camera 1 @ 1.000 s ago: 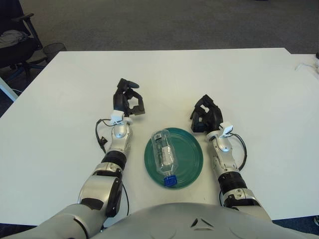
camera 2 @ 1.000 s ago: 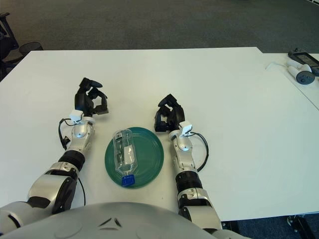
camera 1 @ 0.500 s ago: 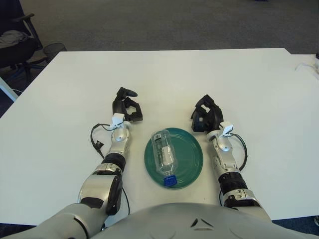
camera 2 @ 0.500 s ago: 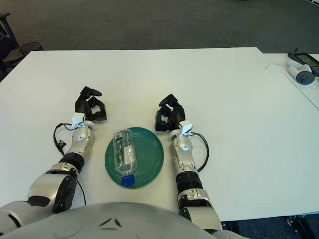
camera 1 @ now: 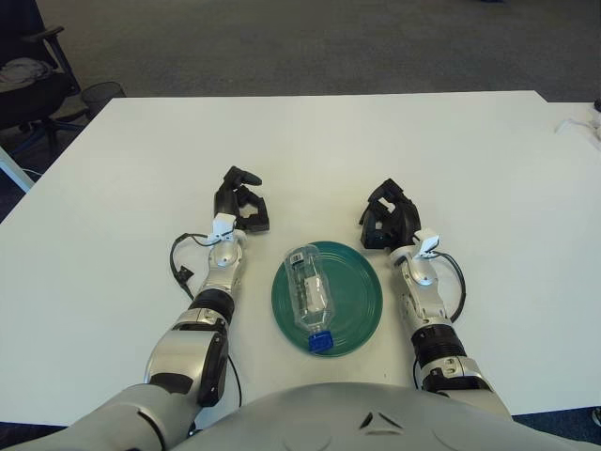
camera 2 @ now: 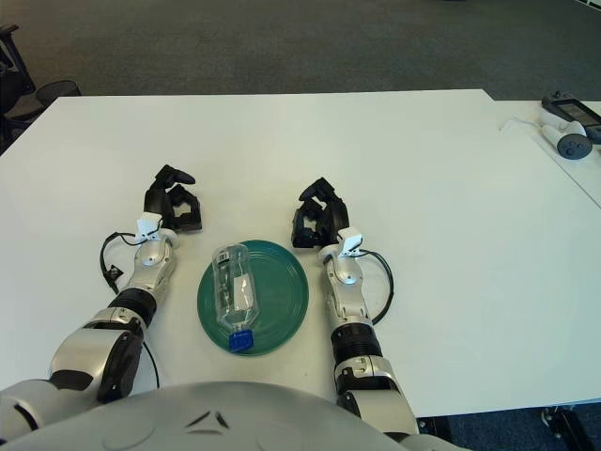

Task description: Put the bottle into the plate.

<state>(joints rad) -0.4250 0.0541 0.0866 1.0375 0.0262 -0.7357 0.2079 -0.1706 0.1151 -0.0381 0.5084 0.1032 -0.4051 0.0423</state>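
White tabletop (camera 1: 141, 188) bears a round green plate (camera 1: 362, 296) holding the clear plastic bottle (camera 1: 309, 293), lengthwise between curled, empty left hand (camera 1: 239, 202) and right hand (camera 1: 386, 218).

A large white table (camera 1: 310, 141) fills most of the room's near side, and grey carpet (camera 1: 310, 42) stretches beyond its far edge. At the far left stands a black office chair (camera 1: 33, 85) with a wire wastebasket (camera 1: 101, 93) beside it. A 2nd white table (camera 2: 573, 132) adjoins on the right, carrying a black-and-white device (camera 2: 568, 117).
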